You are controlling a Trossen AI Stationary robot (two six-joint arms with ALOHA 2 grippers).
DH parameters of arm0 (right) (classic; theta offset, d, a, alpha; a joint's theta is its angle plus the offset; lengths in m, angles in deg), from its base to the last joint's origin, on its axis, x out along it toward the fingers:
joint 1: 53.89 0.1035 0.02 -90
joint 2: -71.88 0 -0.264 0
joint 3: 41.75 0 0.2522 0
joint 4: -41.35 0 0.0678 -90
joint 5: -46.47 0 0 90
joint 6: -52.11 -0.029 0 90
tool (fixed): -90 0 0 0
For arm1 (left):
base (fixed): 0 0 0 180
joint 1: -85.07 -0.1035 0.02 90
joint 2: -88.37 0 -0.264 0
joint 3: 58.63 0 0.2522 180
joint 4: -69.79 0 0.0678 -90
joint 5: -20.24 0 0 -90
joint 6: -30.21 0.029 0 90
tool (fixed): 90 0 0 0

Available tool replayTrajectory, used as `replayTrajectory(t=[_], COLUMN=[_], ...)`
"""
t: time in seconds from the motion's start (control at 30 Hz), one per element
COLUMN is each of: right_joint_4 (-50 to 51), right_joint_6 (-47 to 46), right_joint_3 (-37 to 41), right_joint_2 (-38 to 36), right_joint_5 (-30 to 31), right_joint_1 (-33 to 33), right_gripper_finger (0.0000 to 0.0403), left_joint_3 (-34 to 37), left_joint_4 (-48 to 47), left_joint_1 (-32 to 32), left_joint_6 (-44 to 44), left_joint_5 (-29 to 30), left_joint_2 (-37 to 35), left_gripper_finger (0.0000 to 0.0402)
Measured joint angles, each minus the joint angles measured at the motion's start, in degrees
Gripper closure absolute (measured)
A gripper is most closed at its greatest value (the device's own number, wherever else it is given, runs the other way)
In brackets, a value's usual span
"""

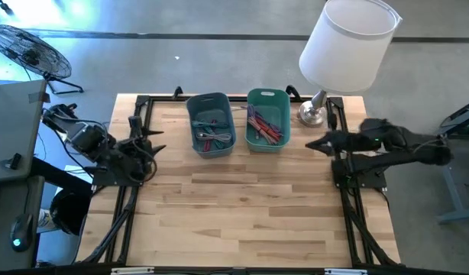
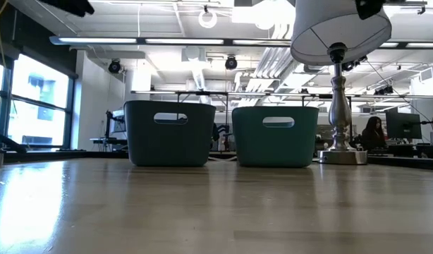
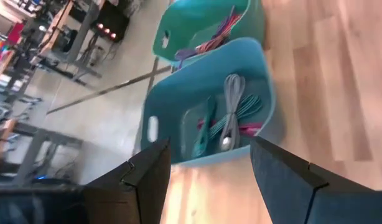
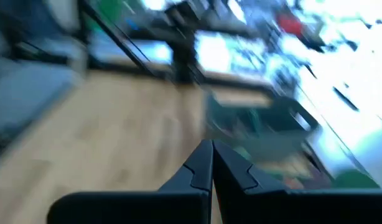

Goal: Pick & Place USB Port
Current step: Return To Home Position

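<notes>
Watching the lamp [image 1: 345, 46]: right gripper [image 1: 311, 144], pressed together, sits just beside its base; we could clip it swinging far. Left gripper [image 3: 209, 155] spread.

Both bins stand upright, just beside each other, at the middle of the tabletop's far edge. On my left, the blue bin [image 1: 210, 97] holds a tangle of grey and teal cables [image 1: 214, 137]. The green bin [image 1: 267, 92] has pink and purple cables [image 1: 265, 126] piled inside.
</notes>
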State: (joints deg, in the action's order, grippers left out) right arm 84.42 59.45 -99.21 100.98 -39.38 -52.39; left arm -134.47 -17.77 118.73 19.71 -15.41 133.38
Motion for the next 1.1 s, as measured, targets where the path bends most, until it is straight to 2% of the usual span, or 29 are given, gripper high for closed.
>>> replayTrajectory(t=[0.07,0.17,0.3,0.53,0.7,1.1], right_joint_4=[-4.04,-10.2,-18.52,-31.93,-37.2,-44.45], right_joint_6=[-0.25,-2.57,-2.49,-4.33,-5.36,-3.43], right_joint_3=[3.5,10.2,19.68,30.9,36.54,43.14], right_joint_2=[-4.07,-9.07,-13.2,-16.07,-16.14,-16.1], right_joint_5=[-4.42,-4.96,-9.69,-12.4,-14.46,-16.73], right_joint_1=[-1.25,-2.37,-3.01,-3.47,-3.47,-3.47], right_gripper_finger=[0.0403,0.0403,0.0403,0.0403,0.0403,0.0403], left_joint_3=[3.81,7.86,10.09,10.37,10.37,10.37], left_joint_4=[3.4,6.92,10.68,22.35,25.06,24.47], left_joint_1=[0.62,0.96,0.9,0.9,0.9,0.9], left_joint_6=[0.12,0.17,0.51,11.73,15.19,12.75], left_joint_5=[-0.06,-1.66,-3.0,-4.71,-6.03,-11.43], left_joint_2=[-1.98,-3.41,-3.6,-2.77,-2.77,-2.59], left_gripper_finger=[0.0191,0.0191,0.0191,0.0191,0.0191,0.0191])
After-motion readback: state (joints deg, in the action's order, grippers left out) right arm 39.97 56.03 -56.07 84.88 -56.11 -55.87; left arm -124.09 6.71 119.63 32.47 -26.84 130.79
